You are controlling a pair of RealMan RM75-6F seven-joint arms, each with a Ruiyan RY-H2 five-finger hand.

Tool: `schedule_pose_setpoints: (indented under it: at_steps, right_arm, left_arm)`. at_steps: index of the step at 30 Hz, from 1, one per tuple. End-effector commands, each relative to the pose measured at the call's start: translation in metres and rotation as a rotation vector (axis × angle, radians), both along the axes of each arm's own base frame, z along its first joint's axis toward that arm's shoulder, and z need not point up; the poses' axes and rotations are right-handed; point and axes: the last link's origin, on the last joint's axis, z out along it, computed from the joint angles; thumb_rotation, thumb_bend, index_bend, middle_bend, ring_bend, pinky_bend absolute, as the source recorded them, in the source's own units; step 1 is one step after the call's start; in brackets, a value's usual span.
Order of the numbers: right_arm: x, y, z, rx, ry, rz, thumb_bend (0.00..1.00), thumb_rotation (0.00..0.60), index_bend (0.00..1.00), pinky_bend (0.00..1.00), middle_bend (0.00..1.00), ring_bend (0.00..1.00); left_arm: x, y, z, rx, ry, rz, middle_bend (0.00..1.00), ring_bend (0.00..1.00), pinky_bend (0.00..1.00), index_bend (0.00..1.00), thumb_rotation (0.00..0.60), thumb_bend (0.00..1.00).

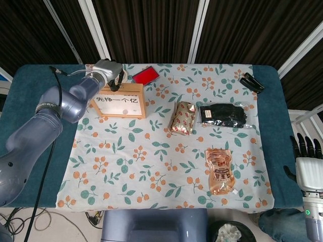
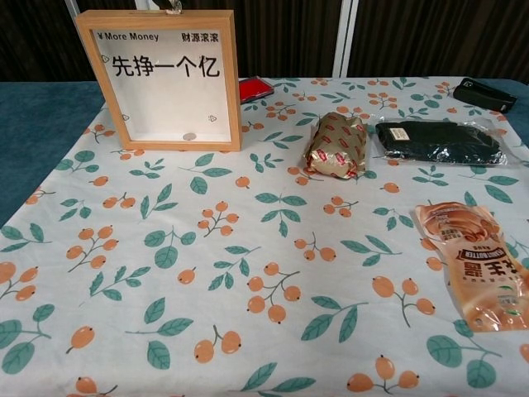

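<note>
Head view shows the left hand (image 1: 112, 75) reaching over the back of the wooden frame box (image 1: 121, 101), its fingers hanging at the box's top edge; whether they pinch anything there or are loose I cannot tell, since the arm hides them. In the chest view only a small pale bit shows above the box's top rim. The right hand (image 1: 307, 166) hangs off the counter (image 1: 30, 80), far to the right of the box, fingers apart and holding nothing.

The box stands upright at the far left of the leaf-and-berry cloth (image 1: 151, 166), and a coin (image 2: 189, 137) lies on its inner floor. As a judgement, work at the top edge goes best with the fingers kept directly above the rim and moved straight down, without pushing the box backward or tipping it.

Writing on the box reads "¥More Money", with "财源滚滚" at the top right and "先挣一个亿" in large characters. Just behind the box to its right lies a red pad (image 1: 146, 75). Right of the box lie a gold snack pack (image 1: 182, 118), then a black packet (image 1: 223, 115), and nearer the front an orange pouch (image 1: 220, 170) with print too small to read. A black clip (image 1: 251, 82) sits far right of the box
</note>
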Motion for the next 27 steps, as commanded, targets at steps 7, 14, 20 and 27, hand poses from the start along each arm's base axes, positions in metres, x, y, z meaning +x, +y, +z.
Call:
schedule_pose_setpoints:
  at_steps: [7,14,20,27]
  right_arm:
    - [0.0,0.0,0.001,-0.01,0.001,-0.005,0.3,0.6,0.0,0.0,0.0,0.0]
    - [-0.001,0.0,0.002,-0.02,0.002,-0.013,0.3,0.6,0.0,0.0,0.0,0.0]
    - [-0.002,0.0,0.003,-0.034,0.003,-0.019,0.3,0.6,0.0,0.0,0.0,0.0]
    - [-0.002,0.0,0.005,-0.053,-0.004,-0.028,0.3,0.6,0.0,0.0,0.0,0.0]
  left_arm:
    - [0.001,0.0,0.001,-0.001,0.013,-0.006,0.07,0.0,0.0,0.48,0.6,0.48]
    - [0.006,0.0,0.002,0.003,0.013,-0.022,0.06,0.0,0.0,0.46,0.6,0.46]
    - [0.009,-0.002,0.007,0.002,0.028,-0.036,0.06,0.0,0.0,0.45,0.6,0.46]
    - [0.014,-0.006,0.011,0.0,0.013,-0.058,0.05,0.0,0.0,0.44,0.6,0.44]
